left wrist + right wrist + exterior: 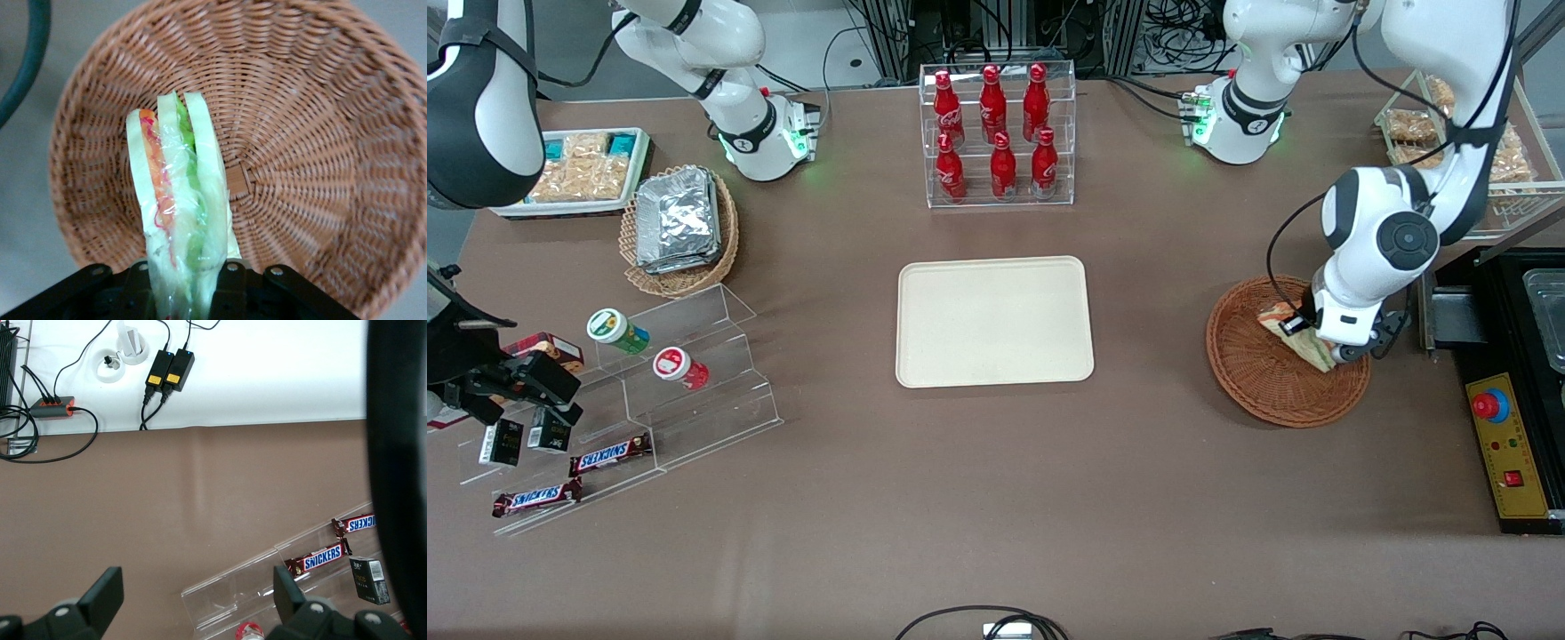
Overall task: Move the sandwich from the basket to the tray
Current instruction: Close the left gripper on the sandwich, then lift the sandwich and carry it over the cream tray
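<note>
My fingers (183,293) are clamped on the sandwich (177,200), which sits just above the basket (320,133) floor. Next I'd lift straight up to clear the rim, then carry it level to the tray (994,321) mid-bench. Wrap looks slippery, so no jerks.

"Where is the working arm?"

"Bent at the elbow, forearm pointing down, wrist low over the basket (1286,364) toward its own end of the table."

"And the gripper (1327,354)?"

"It hovers above the basket. Its black fingers (230,287) are closed on either side of the sandwich (179,200), gripping one end of the wedge, which stands on edge."
</note>
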